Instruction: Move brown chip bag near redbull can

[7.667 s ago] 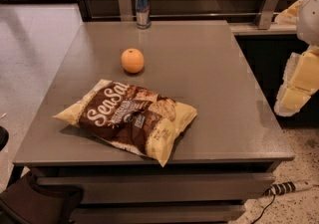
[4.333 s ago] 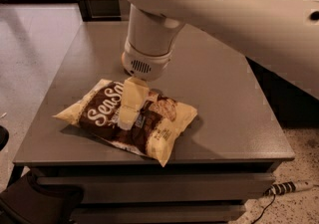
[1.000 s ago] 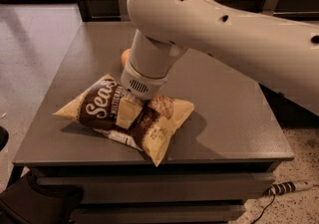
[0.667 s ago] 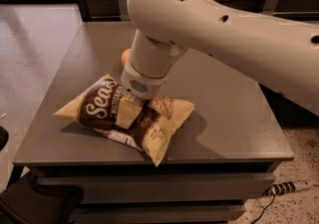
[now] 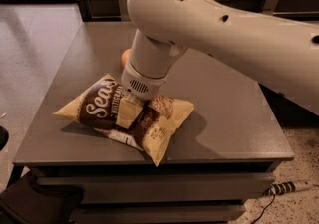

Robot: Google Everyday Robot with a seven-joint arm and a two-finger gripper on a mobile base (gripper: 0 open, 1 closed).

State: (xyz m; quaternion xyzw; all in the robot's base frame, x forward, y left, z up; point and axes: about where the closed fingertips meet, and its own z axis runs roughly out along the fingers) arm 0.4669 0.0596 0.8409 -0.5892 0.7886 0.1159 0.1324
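The brown chip bag (image 5: 97, 106) lies on the front left part of the grey table (image 5: 229, 118), bunched up in the middle with its left end raised. My gripper (image 5: 128, 113) comes straight down onto the bag's middle and is shut on it; one pale finger shows against the brown centre. The redbull can is hidden behind my arm (image 5: 224, 24).
An orange (image 5: 124, 57) peeks out behind my wrist, just beyond the bag. My big arm crosses from the right over the back half of the table. A power strip (image 5: 289, 187) lies on the floor at the front right. A wooden wall panel runs along the back.
The arm came in from the right and dropped onto the bag. The bag got pinched and bunched, its left end lifting. In the last second nothing has visibly moved.
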